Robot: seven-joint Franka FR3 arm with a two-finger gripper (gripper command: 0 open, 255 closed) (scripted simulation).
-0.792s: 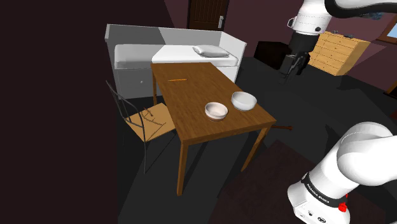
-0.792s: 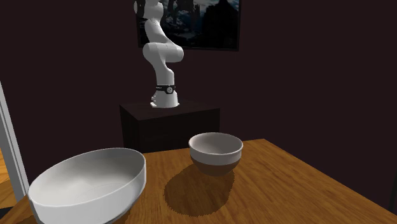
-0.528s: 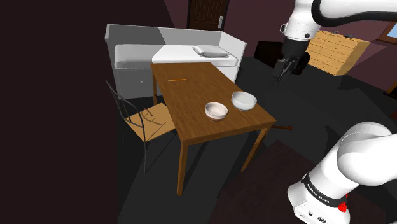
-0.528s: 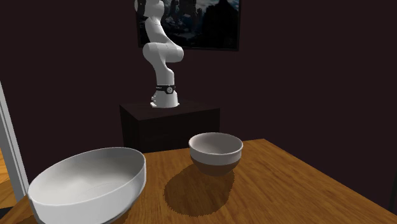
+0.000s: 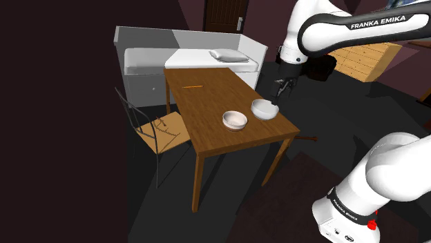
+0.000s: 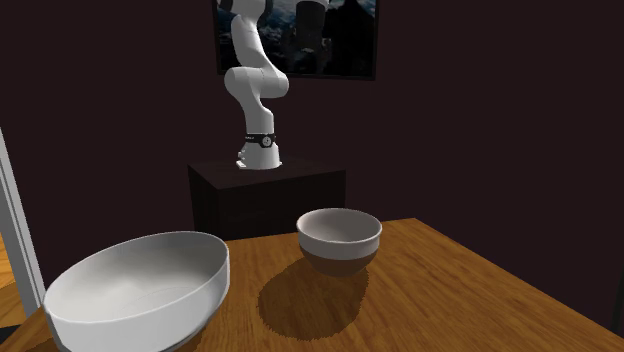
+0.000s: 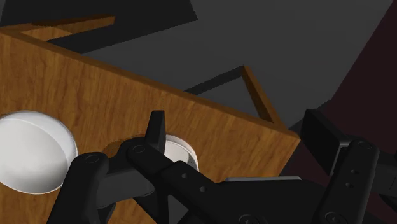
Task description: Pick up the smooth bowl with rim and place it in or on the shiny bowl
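Arm base (image 5: pixel 366 200) white, nearest in the shoulder view, lower right. Arm reaches up and over to the counter's right side in that view.

Wooden counter (image 5: pixel 207 110) with two bowls near its near end, close beside each other and not touching. Brown-sided bowl (image 5: pixel 235 120), white inside, sits closer to the near edge. White bowl (image 5: pixel 264 109) sits upright on the counter just beside it toward the shoulder view's right, near the counter's right edge.

Tool (image 5: pixel 282 88) hangs just above and behind the white bowl's far rim, pointing down. Wrist view: tool (image 7: pixel 235 124) fingers stand wide apart with nothing between them. One finger (image 7: pixel 156 130) crosses in front of the brown-sided bowl, which lies under it near the counter's edge. The white bowl is off to that finger's outer side. Contact between finger and bowl: cannot tell.

Second exterior view: white bowl (image 6: pixel 135 290) closest, at that view's left. Brown-sided bowl (image 6: pixel 340 240) behind it to the right. Dark box stand (image 6: pixel 265 200) beyond the counter with the arm on it. Framed picture (image 6: pixel 340 50) on the wall behind.

Further out in the shoulder view: wire chair (image 5: pixel 155 128) at the counter's left side, orange pencil (image 5: pixel 192 87) on the far half of the counter, white bed (image 5: pixel 186 59) with pillow (image 5: pixel 228 55) past the counter's far end, light wooden dresser (image 5: pixel 366 59) at right, dark door (image 5: pixel 224 15) at the back.
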